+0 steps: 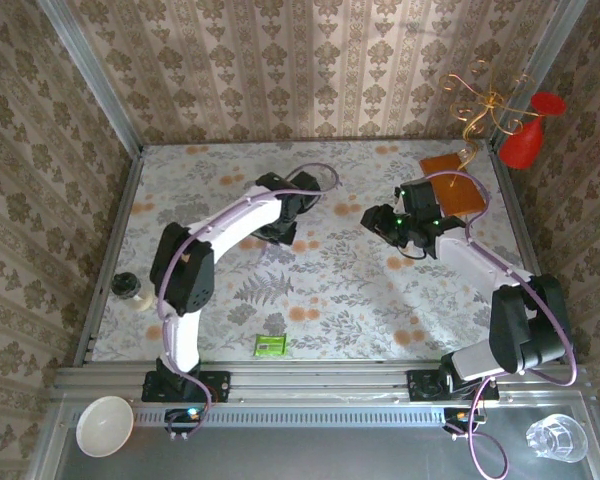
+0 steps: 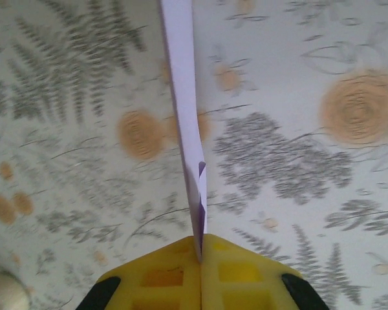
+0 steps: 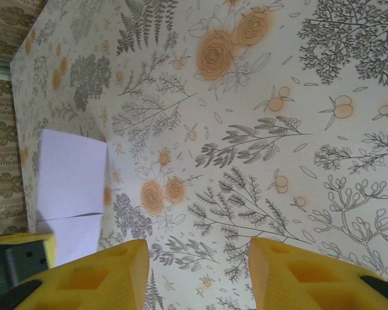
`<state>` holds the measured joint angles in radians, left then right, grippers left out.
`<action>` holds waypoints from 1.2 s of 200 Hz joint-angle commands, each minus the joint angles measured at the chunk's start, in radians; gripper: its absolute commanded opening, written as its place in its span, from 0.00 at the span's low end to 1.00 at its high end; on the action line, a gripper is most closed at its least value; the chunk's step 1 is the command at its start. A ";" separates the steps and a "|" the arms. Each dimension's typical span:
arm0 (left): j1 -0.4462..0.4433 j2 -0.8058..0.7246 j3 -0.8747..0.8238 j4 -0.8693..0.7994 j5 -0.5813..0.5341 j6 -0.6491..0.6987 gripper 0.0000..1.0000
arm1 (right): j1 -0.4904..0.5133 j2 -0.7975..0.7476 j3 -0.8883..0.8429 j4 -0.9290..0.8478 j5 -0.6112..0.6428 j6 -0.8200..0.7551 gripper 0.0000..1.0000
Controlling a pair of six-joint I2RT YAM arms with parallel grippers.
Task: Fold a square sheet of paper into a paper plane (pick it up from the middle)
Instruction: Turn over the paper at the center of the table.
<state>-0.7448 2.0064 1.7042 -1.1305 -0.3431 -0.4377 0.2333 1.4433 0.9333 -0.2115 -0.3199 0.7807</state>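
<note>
Jaws of the left gripper (image 2: 199, 248) are pressed together on the near end of the sheet of paper (image 2: 181, 84), which is folded and held edge-on. Its long axis runs straight out from the fingertips, above the floral table (image 2: 323, 194) and apparently clear of it. Jaws of the right gripper (image 3: 197, 258) stand apart with nothing between them. Seen from the right wrist, the paper shows its broad face, crossed by one crease, off to the left of the open jaws. The left arm has the paper, so the right would need to travel leftward to meet its free end. Farthest back lies an orange-brown board (image 1: 445, 165).
</note>
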 commanded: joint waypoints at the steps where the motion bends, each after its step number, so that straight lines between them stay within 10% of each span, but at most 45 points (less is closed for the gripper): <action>1: -0.020 0.043 0.027 0.042 0.125 -0.036 0.11 | -0.008 -0.039 -0.021 -0.026 0.028 0.000 0.46; 94: 0.197 -0.207 -0.336 0.600 0.731 -0.249 0.52 | 0.054 0.045 0.014 0.008 -0.044 -0.007 0.47; 170: 0.480 -0.506 -0.706 0.705 0.724 -0.332 0.82 | 0.382 0.421 0.322 -0.045 -0.022 -0.018 0.44; 240: 0.553 -0.547 -0.781 0.709 0.783 -0.315 1.00 | 0.441 0.669 0.561 -0.191 0.059 -0.058 0.42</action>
<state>-0.1947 1.4612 0.9199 -0.4385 0.3790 -0.7673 0.6777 2.0438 1.4357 -0.3023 -0.3164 0.7567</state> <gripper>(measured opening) 0.999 0.425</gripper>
